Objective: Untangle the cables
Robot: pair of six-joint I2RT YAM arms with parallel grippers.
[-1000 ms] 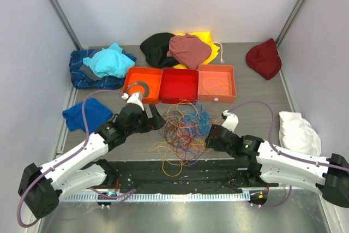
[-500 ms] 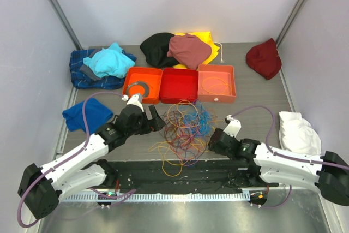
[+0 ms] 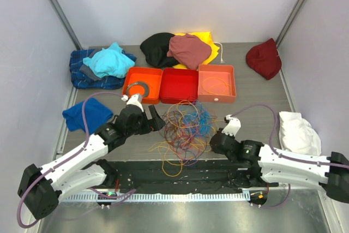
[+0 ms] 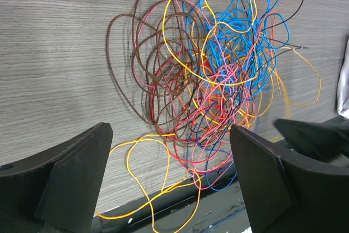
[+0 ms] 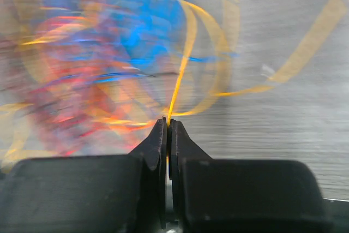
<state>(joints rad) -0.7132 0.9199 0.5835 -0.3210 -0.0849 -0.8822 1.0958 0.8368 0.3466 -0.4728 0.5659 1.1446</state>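
Bright, even light is falling from above; cables [image 4: 218,80] are casting faint shadows on the table [image 4: 54,53]. Beyond the right jaws everything is blurring, colours smearing.

The cables [image 3: 184,128] lie mid-frame between my left gripper [image 3: 157,119] and right gripper [image 3: 214,141]; three trays [image 3: 179,85] sit just above, clothes [image 3: 188,48] higher.

grey wood-grain table [image 3: 256,88]: cables [image 3: 185,126] tangled centre, red trays [image 3: 179,84] behind, cloths [image 3: 112,61] around.
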